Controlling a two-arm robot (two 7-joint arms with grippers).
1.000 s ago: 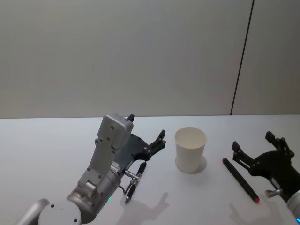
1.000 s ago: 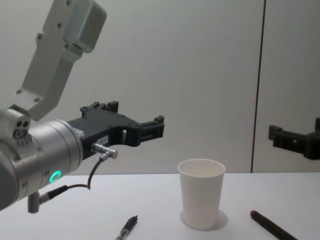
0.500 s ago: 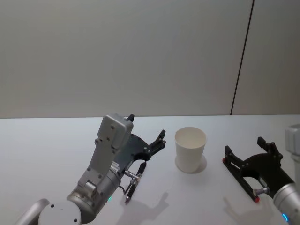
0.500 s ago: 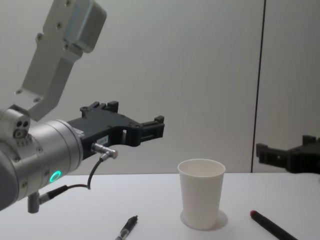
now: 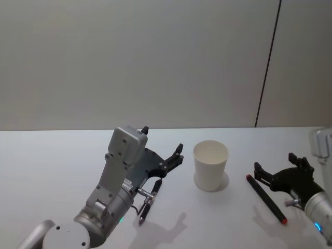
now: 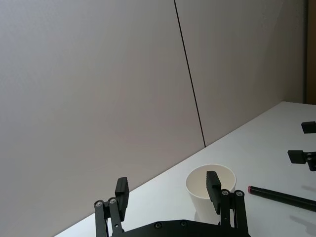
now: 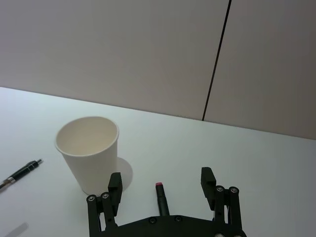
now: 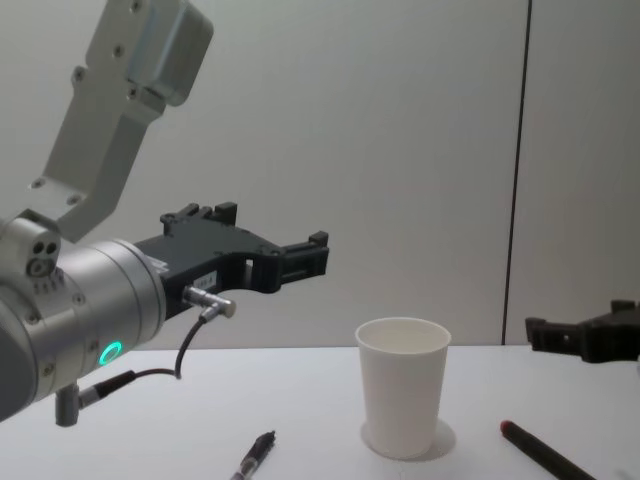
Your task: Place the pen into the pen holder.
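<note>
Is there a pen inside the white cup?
No, the white cup looks empty, and the red-tipped pen lies on the table beside it.

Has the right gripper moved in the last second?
Yes. The right gripper has dropped from above the rim of the paper cup to about rim level.

The paper cup (image 5: 210,165) is plain white paper, matt, with a smooth rolled rim. The worktop (image 5: 52,166) looks smooth and pale, with a faint sheen. The left pincer (image 6: 167,190) and the right pincer (image 7: 161,180) are matt black plastic with small bright metal screws at the finger joints. The left arm (image 8: 90,310) has a satin silver metal casing. The right pen (image 5: 265,198) is matt black with red ends. The left pen (image 5: 144,210) is black with a few shiny bits.
</note>
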